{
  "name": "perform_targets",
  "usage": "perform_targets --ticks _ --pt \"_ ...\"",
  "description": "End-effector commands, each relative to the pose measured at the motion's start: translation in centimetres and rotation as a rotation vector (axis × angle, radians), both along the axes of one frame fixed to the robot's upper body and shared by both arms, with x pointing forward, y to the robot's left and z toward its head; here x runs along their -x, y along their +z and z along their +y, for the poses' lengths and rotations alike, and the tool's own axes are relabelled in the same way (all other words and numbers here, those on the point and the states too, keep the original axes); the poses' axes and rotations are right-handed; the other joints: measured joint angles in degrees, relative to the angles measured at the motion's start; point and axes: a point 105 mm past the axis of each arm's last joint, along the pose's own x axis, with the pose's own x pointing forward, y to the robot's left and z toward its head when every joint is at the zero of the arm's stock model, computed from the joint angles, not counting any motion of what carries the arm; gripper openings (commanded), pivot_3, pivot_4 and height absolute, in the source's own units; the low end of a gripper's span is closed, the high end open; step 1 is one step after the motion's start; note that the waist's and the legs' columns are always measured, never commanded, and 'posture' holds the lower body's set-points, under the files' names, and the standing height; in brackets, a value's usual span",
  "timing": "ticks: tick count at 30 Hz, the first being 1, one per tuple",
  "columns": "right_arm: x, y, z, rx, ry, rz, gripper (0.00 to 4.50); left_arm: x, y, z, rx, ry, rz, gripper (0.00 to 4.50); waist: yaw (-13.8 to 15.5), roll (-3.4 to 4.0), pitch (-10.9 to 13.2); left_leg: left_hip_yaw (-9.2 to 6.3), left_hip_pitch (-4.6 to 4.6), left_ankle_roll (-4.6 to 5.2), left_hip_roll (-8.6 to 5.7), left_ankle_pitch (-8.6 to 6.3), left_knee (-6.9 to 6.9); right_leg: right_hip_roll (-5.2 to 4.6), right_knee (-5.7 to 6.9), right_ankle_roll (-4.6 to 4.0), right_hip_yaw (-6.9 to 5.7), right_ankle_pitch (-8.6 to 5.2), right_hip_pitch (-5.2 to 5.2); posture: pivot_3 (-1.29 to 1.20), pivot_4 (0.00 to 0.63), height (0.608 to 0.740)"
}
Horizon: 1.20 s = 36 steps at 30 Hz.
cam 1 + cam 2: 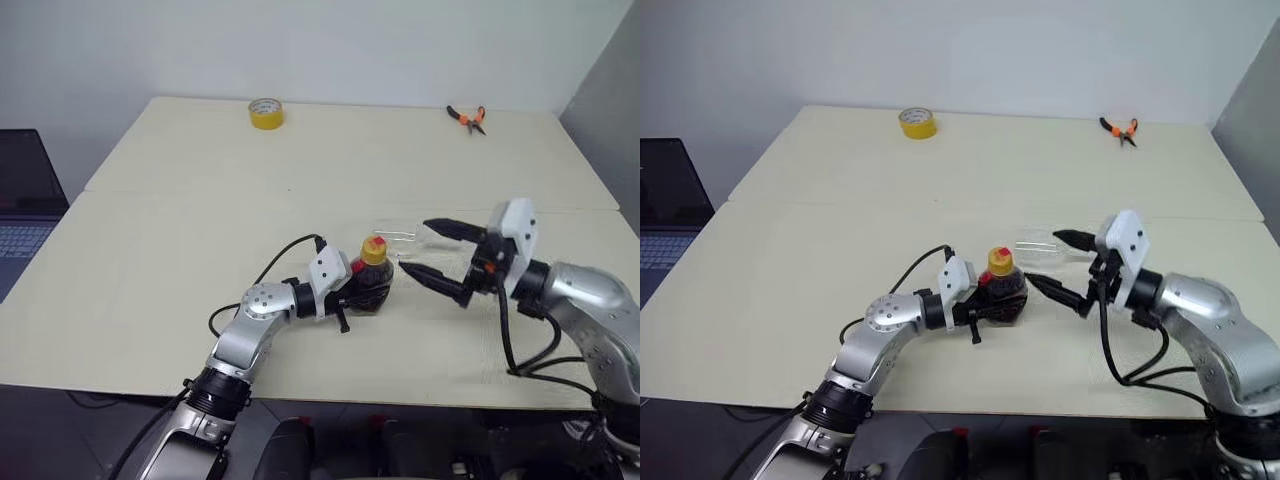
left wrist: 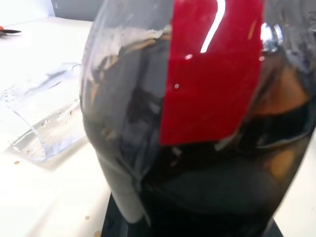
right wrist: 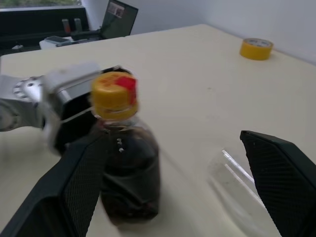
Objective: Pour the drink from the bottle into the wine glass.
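The bottle (image 1: pixel 371 277) stands upright on the table near its front middle, yellow cap (image 3: pixel 114 94) on, red strip (image 2: pixel 212 69) on its side. The dark brown drink (image 3: pixel 131 182) fills most of it. My left gripper (image 1: pixel 364 291) reaches in from the left and is shut on the bottle's body. My right gripper (image 1: pixel 415 245) hovers just right of the bottle, open, its black fingers (image 3: pixel 79 182) apart with nothing between them. Just behind the bottle, the clear wine glass (image 1: pixel 398 235) seems to lie on its side on the table.
A yellow tape roll (image 1: pixel 266 113) sits at the far edge of the table (image 1: pixel 150 260), and orange-handled pliers (image 1: pixel 467 118) lie at the far right. A laptop (image 1: pixel 25 205) stands off the table's left side.
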Motion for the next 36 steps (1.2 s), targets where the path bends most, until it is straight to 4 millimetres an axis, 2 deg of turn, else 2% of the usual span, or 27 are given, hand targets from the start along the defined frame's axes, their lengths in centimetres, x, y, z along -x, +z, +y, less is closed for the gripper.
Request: perform_targets --ticks 1,8,11,17,20,32,36 --pt "1.6 1.6 2.3 -0.030 0.060 -0.064 4.50 0.1 1.9 -0.5 0.043 -0.024 -0.074 0.65 -0.15 0.00 0.00 0.01 0.04 0.00 0.00 0.00 0.00 0.00 0.03 0.00 0.01 0.00 0.01 0.00 0.150 0.740" --pt "-0.4 2.9 4.2 -0.072 -0.036 -0.159 4.50 0.0 1.9 -0.6 0.039 -0.027 -0.077 0.65 -0.08 0.00 0.00 0.00 0.10 0.00 0.00 0.00 -0.02 0.05 0.05 0.01 0.01 0.00 0.04 0.00 0.150 0.740" --pt "-1.2 2.3 4.0 -0.041 -0.068 -0.165 4.50 0.1 1.9 -0.7 0.040 -0.029 -0.077 0.65 0.10 0.00 0.00 0.00 0.05 -0.01 -0.02 0.00 -0.01 0.02 -0.02 0.01 -0.01 0.00 0.03 0.00 0.150 0.740" --pt "-1.5 1.7 3.6 -0.006 -0.090 -0.165 4.50 0.0 1.9 -0.7 0.042 -0.027 -0.077 0.65 0.13 0.01 0.00 -0.01 0.04 0.00 -0.02 0.00 0.00 0.00 0.01 0.01 -0.02 0.00 0.02 0.00 0.150 0.740" --pt "-1.7 1.5 2.7 0.002 -0.121 -0.158 4.50 0.1 1.8 -0.7 0.042 -0.027 -0.075 0.65 0.13 0.01 0.00 -0.02 0.05 0.00 -0.02 0.00 0.00 0.01 0.02 0.01 -0.02 0.00 0.02 0.00 0.150 0.740" --pt "-0.3 1.9 0.6 -0.037 -0.115 -0.096 4.50 0.2 1.8 -0.6 0.040 -0.027 -0.074 0.65 0.14 0.01 0.00 -0.02 0.05 0.00 -0.02 0.00 0.00 0.01 0.03 0.01 -0.02 0.00 0.03 0.00 0.150 0.740" --pt "1.3 1.5 0.5 -0.036 -0.032 0.000 4.50 0.1 1.7 -0.6 0.039 -0.027 -0.073 0.65 0.15 0.00 0.00 -0.02 0.04 0.00 -0.02 0.00 -0.01 0.02 0.02 0.00 -0.03 0.00 0.03 0.00 0.150 0.740"
